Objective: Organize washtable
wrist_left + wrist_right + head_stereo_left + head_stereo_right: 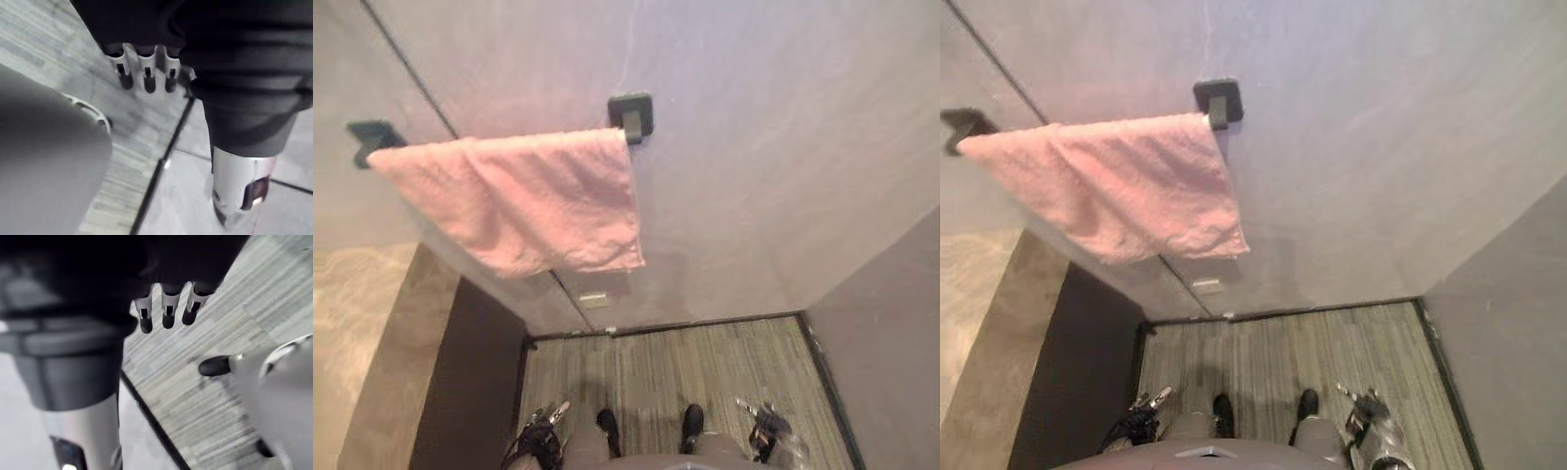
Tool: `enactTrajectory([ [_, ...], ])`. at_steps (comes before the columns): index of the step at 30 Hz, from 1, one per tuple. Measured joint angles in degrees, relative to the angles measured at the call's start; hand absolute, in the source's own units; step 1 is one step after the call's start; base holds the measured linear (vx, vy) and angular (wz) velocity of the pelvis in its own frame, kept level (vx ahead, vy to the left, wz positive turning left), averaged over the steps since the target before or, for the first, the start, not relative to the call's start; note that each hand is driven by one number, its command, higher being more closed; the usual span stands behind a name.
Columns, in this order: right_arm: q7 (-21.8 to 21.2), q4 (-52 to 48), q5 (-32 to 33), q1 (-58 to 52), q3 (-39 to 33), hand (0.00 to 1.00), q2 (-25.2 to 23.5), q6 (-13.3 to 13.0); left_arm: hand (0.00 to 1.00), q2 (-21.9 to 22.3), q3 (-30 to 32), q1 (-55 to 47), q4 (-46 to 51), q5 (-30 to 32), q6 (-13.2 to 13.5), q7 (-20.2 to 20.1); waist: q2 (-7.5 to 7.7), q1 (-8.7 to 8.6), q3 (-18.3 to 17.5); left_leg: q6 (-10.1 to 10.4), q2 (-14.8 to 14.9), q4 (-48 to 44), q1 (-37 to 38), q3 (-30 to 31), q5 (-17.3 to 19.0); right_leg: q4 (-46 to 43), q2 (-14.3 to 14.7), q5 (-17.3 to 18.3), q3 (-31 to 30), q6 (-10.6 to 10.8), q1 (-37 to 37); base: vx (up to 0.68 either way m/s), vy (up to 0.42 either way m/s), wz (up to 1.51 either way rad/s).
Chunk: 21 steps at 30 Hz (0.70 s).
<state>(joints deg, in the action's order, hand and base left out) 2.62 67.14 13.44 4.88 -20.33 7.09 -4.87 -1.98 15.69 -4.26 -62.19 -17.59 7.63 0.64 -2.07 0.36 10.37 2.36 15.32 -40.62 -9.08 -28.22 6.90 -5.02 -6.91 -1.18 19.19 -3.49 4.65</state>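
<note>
A pink towel [524, 201] hangs draped over a rail on the grey wall [764, 157], spread along the whole span between two dark square brackets, one at its left end [370, 140] and one at its right end [631, 116]. The towel's lower edge hangs unevenly, reaching lowest at its right corner. Below that corner a small pale plate [594, 300] sits low on the wall, just above the striped grey floor [695, 357].

At the left edge lies the beige top of the table [357, 333], with a dark side panel dropping to the floor beside it.

The left robot hand [543, 431] hangs low at the near left, close to the table's dark side. In its wrist view its fingers [146, 76] are straight and loose over the floor, with nothing in them. The right robot hand [764, 423] hangs low at the near right. Its fingers [167, 311] are likewise extended and relaxed, holding nothing. The towel is well apart from both hands, high on the far wall, above and slightly left of the left robot hand.
</note>
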Motion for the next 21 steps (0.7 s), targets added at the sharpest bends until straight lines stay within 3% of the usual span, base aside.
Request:
enactTrajectory([
  [2, 0.68, -0.46, 0.05, 0.25, -0.16, 0.0, 1.32, -0.05, 0.0, 0.38, -0.05, -0.67, -0.53, 0.16, -0.15, 0.09, -1.38, -0.1, -0.32, 0.74, 3.74, -13.0, 5.53, -2.88, 0.36, 0.7, 0.08, 0.03, 1.68, -0.01, -2.0, 0.13, 0.073, 0.66],
  [4, 1.92, -0.5, 1.34, 0.24, -2.77, 0.0, 1.77, -0.1, 0.0, 0.49, -1.08, -1.21, -0.83, 0.85, -0.61, 0.14, -2.17, -1.5, -0.74, 5.49, 3.57, -10.65, 11.23, -1.1, -3.11, 1.72, 0.03, -0.63, 4.59, 0.01, -2.94, -0.02, 0.02, 1.01],
  [5, 2.64, -0.03, 2.16, 0.36, -6.37, 0.0, 2.02, -0.05, 0.0, 0.8, -2.58, -1.04, -1.04, 1.94, -1.0, 0.19, -3.41, -2.31, -1.5, 9.12, 2.51, -0.41, 14.76, 0.45, -8.06, 1.3, 0.06, -1.37, 7.76, 0.71, -2.18, 0.06, 0.072, 1.2],
  [6, 2.99, 0.71, 2.79, 0.32, -8.26, 0.0, 1.94, 0.19, 0.0, 0.85, -3.03, -0.55, -1.12, 2.56, -1.26, 0.19, -3.04, -2.74, -1.4, 8.96, 0.41, 3.84, 15.97, 0.47, -6.09, 1.27, -0.48, -1.63, 9.17, 0.59, -2.08, 0.11, 0.09, 1.46],
  [7, 3.15, 1.32, 3.45, -0.73, -11.66, 0.0, 1.25, 0.66, 0.0, 0.52, -4.33, 0.03, -0.65, 3.16, -1.35, 0.15, -1.41, -3.38, -1.28, 8.92, -1.79, 11.08, 17.81, 0.6, -4.3, 2.5, -1.38, -2.26, 10.24, 0.6, -2.15, 0.14, 0.143, 1.39],
  [8, 3.22, 1.72, 3.44, -1.86, -13.71, 0.0, 1.29, 0.63, 0.0, 0.21, -4.83, 0.2, -0.65, 3.74, -1.5, 0.01, -1.91, -3.71, -1.47, 8.82, -2.52, 18.34, 20.65, 0.69, -0.35, 4.17, -0.89, -3.79, 12.99, 1.1, -2.88, 0.15, 0.128, 1.26],
  [10, 3.69, 2.99, 3.45, -1.62, -15.34, 0.0, 1.65, 0.7, 0.0, -0.44, -6.51, 1.61, -0.66, 4.69, -1.73, 0.08, -3.99, -3.79, -1.51, 8.02, -2.48, 28.76, 22.07, 0.91, 2.8, 0.77, 0.37, -3.37, 15.51, 0.65, 0.45, -0.01, 0.133, 0.83],
  [14, 3.69, 3.08, 2.85, -0.88, -15.0, 0.0, 1.92, 0.57, 0.0, -0.95, -12.18, 5.75, -0.45, 6.79, -1.78, 0.17, -2.53, -3.77, 0.11, 7.93, -7.77, 41.16, 24.8, 1.78, 2.55, -13.15, -6.19, 0.11, 14.9, 0.47, 8.01, -0.18, 0.127, 0.3],
  [16, 3.66, 2.8, 1.87, -1.06, -11.76, 0.0, 1.31, 0.62, 0.0, -0.91, -12.9, 5.98, 0.02, 7.92, -1.28, 0.2, -0.76, -4.2, 1.38, 6.81, -10.66, 41.78, 26.35, 1.77, 3.03, -15.76, -8.7, -0.59, 11.21, 1.82, 8.96, -0.22, 0.237, -0.2],
  [18, 3.45, 2.53, -1.24, -1.97, -6.33, 0.0, -0.41, 0.69, 0.0, -1.62, -11.85, 5.56, -0.7, 9.58, -1.22, 0.44, 1.3, -4.28, 2.48, 3.73, -12.74, 39.04, 25.53, 0.95, 3.95, -16.38, -9.43, -5.0, 0.78, 7.38, 11.16, -0.18, 0.339, -0.31],
  [19, 3.33, 2.23, -1.33, -2.01, -6.41, 0.0, -0.82, 0.78, 0.0, -1.4, -10.13, 5.22, -0.85, 10.1, -1.25, 0.49, 1.28, -4.31, 2.45, 3.13, -12.58, 38.63, 25.18, 0.36, 4.14, -17.86, -8.78, -5.07, -2.95, 7.82, 11.97, 0.19, 0.255, -0.09],
  [21, 3.02, 1.48, -1.26, -5.38, -7.29, 0.0, -2.38, 1.26, 0.0, -0.65, -4.54, 3.73, -0.97, 10.42, -1.29, 1.07, 1.8, -4.43, 2.49, 2.38, -12.05, 35.67, 23.51, 3.46, 4.52, -38.77, -7.82, 3.02, -13.46, 8.45, 13.63, 0.55, 0.038, 0.55],
])
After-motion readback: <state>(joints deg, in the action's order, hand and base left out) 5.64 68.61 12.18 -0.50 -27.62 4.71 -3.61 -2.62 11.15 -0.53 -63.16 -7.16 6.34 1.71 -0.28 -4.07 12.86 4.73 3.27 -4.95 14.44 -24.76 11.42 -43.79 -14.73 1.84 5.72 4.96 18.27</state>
